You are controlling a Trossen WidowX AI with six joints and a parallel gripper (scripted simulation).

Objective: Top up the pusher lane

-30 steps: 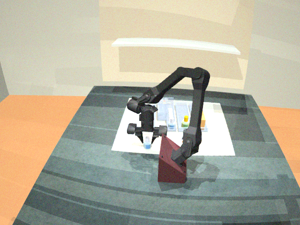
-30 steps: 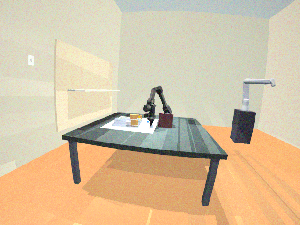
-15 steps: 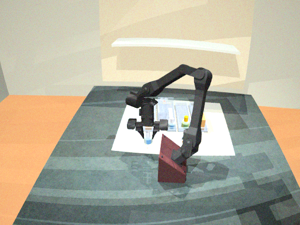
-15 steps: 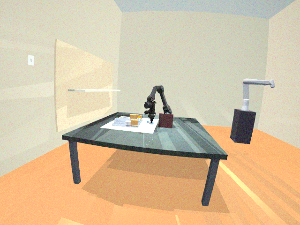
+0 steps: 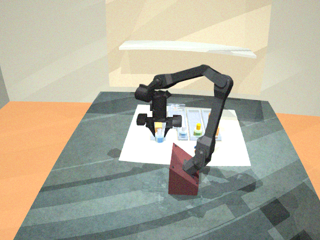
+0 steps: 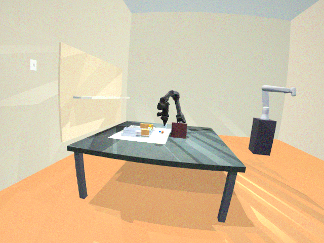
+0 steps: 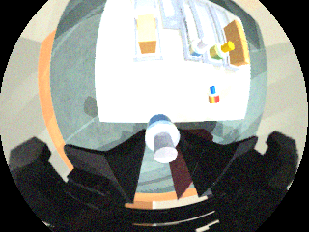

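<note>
Gripping the loose blue jar (image 5: 159,138), my gripper (image 5: 159,134) points straight down over the white mat (image 5: 144,152), fingers closed partway on the jar's neck, its white cap (image 7: 165,149) between them in the wrist view. I see the jar on the mat's left part, in front of the clear lane rack (image 5: 192,114) and left of the lanes, though I cannot tell if its base touches the mat. One lane holds a matching blue jar (image 5: 183,134); the next holds a green jar with a yellow cap (image 5: 198,130). An orange block (image 7: 147,34) stands left of the lanes. A small red and blue piece (image 7: 214,95) lies apart on the mat. A dark red wedge (image 5: 180,178) carries the arm's base on the table (image 5: 77,180).
</note>
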